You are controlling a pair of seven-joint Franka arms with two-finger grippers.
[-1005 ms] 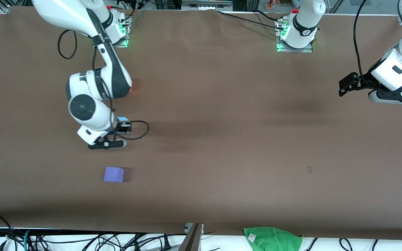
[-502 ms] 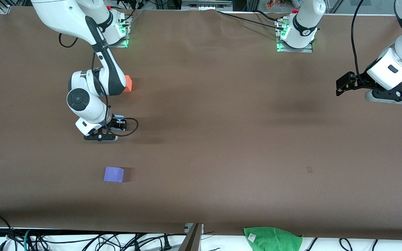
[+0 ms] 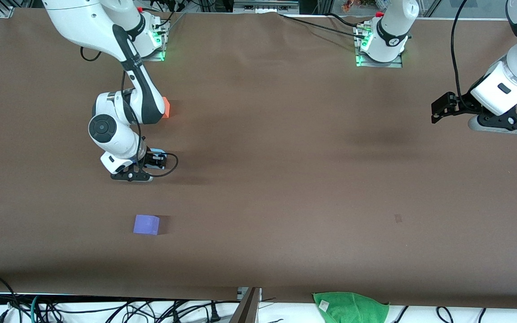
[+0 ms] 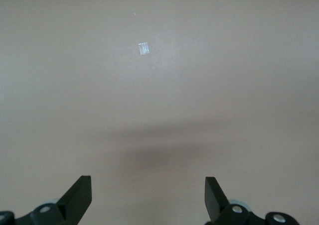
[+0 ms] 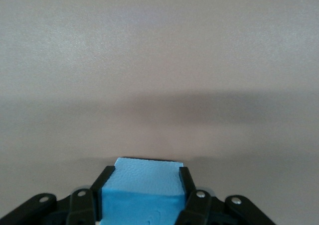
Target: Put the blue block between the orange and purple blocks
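A brown table [image 3: 285,148] fills almost the whole front view, matte and slightly mottled, with soft dark shadows across its middle. Along the top edge of the frame stand the two arm bases on metal plates lit with green lamps, and cables trail off past the table's edge there. Along the bottom edge runs a white strip strewn with black cables, and a crumpled green cloth [image 3: 350,307] lies at the lower right of center.

The right arm comes down from the upper left of the frame and bends low over the table. The right gripper [image 3: 138,172] sits left of center, its fingers [image 5: 105,177] pressed against both sides of the blue block [image 5: 142,190], which the right wrist view shows squeezed between them close above the brown surface. In the front view only a sliver of the blue block shows beside the wrist.

The left arm waits at the right edge of the frame, and the left gripper [image 3: 438,110] hangs over bare table with its fingers [image 4: 79,195] spread wide apart, nothing between them.

The orange block [image 3: 165,107] sits in the upper left, half hidden by the right arm. The purple block [image 3: 146,224] lies in the lower left, below the right gripper. A tiny pale mark [image 3: 398,218] shows on the table at lower right.
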